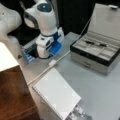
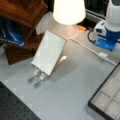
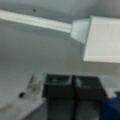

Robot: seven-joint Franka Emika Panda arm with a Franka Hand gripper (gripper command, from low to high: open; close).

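Franka gripper (image 3: pixel 73 83) hung low over the grey table (image 3: pixel 37 55), its two dark fingers (image 3: pixel 58 86) side by side w/ no gap showing and nothing btwn them. Beyond the fingertips, toward the view's top, a white cable (image 3: pixel 35 21) ran across the table to a small white adapter (image 3: pixel 80 31). Just right of that adapter lay the corner of a white notebook (image 3: pixel 105 37), nearest thing to the gripper on that side. A blue object (image 3: pixel 112 105) sat at the gripper's lower right; what it was can't be told. In both front views the notebook (image 1: pixel 56 93) (image 2: pixel 48 52) sat beside the cable (image 1: pixel 42 72) (image 2: pixel 85 46), w/ the arm's white-and-blue hand (image 1: pixel 47 37) (image 2: pixel 110 30) behind. A grey case (image 1: pixel 100 57) stood open, a pen (image 1: pixel 96 43) in its tray.
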